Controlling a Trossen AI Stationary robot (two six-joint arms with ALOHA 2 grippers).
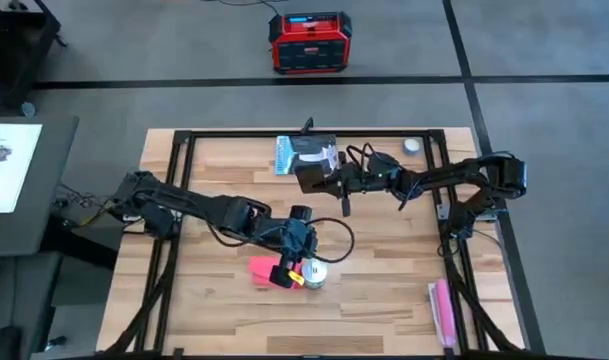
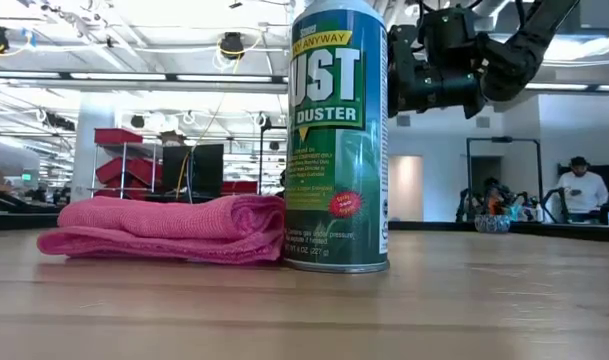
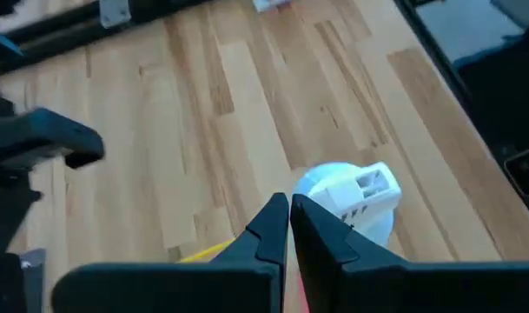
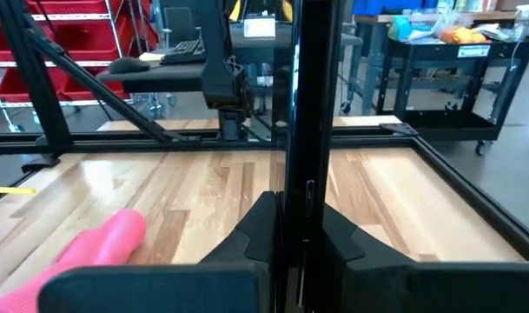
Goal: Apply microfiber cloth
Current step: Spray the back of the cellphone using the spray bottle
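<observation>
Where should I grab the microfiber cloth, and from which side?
Probably pinch the microfiber cloth at its thick folded edge farthest from the duster can, coming straight down. It lies flat in a low folded stack, and the can stands against its other end.

Place: a robotics lab or workshop, open-plan and industrial.
Counter: a butcher-block wooden counter [image 1: 384, 300] edged by a black metal frame [image 1: 174, 200], standing on a grey floor marked with dark lines.
Ceiling: exposed fittings and long strip lights [image 2: 134, 75] in the low view.
Storage: red shelving racks [image 4: 73, 35] behind the counter; red bins [image 2: 119, 137] far off.
Equipment: a red and black portable power unit [image 1: 311, 42] on the floor; a dark cart [image 4: 438, 78] loaded with supplies.
People: a person [image 2: 581, 190] at a distant workstation.
</observation>
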